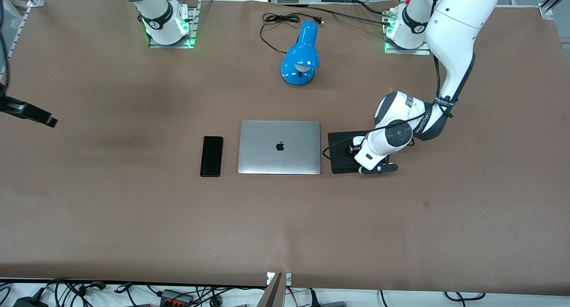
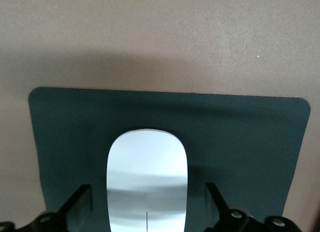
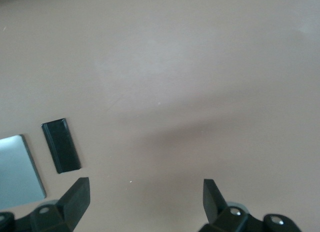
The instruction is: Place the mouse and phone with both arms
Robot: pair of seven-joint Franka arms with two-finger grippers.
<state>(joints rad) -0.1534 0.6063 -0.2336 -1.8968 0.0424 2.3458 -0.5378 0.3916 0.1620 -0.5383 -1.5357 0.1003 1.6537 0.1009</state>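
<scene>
While my left gripper (image 2: 148, 204) hangs low over the black pad (image 2: 240, 142), its fingers spread apart on either side of the mouse (image 2: 147, 182) lying there, my right gripper (image 3: 145, 199) waits released above bare table (image 1: 133, 218). My phone (image 1: 211, 156) lies just beside the closed laptop (image 1: 279, 147).

A robotics lab: two white arms (image 1: 449, 44) stood bolted to metal plates (image 1: 171, 42) on a brown-covered table (image 1: 133, 218), with a closed laptop (image 1: 279, 147) at its middle and loose cables (image 1: 178, 293) along the edge nearest the camera.
</scene>
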